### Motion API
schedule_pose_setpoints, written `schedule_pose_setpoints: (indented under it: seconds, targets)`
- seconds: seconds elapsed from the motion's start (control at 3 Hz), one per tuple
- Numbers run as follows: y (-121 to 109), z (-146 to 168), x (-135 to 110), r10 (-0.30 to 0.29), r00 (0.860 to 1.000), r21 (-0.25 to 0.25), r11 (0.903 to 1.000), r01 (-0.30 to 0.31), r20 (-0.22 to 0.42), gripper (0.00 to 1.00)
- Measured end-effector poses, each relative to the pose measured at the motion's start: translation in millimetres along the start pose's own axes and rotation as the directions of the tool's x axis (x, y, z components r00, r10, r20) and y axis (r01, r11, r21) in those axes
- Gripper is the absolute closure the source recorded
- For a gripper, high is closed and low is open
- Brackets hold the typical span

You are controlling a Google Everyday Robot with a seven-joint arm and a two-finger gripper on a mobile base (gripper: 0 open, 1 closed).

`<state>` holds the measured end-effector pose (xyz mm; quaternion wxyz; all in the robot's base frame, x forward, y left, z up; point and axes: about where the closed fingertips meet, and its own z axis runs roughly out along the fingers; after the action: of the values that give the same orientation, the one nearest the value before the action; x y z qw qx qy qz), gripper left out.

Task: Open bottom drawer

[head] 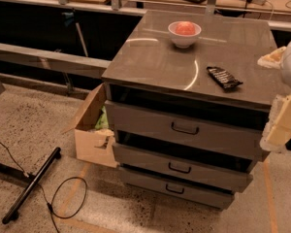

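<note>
The bottom drawer (184,191) is the slimmest grey front at the foot of the grey metal cabinet (150,62), with a small black loop handle (174,189). It sits pushed in, under the middle drawer (184,166) and the tallest top drawer (184,130). None of its inside shows. My gripper (282,123) is at the right edge of the view, pale cream, level with the top drawer and beside the cabinet's right front corner. It is well above and to the right of the bottom drawer's handle and touches nothing that I can see.
On the cabinet top stand a white bowl with a red fruit (184,32) and a dark snack bag (224,77). An open cardboard box (91,130) sits on the floor against the cabinet's left side. A black stand leg (31,186) and cable (68,198) lie at the lower left.
</note>
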<state>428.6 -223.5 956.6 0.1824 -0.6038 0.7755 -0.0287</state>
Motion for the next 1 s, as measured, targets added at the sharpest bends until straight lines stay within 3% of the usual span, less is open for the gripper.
schedule_pose_setpoints:
  seconds: [0.67, 1.0]
  targets:
    - [20.4, 85.2, 39.7, -0.014, 0.998, 0.046, 0.9989, 0.011, 0.068, 0.0]
    - [31.7, 137.4, 65.2, 0.02, 0.996, 0.013, 0.9997, -0.021, 0.081, 0.0]
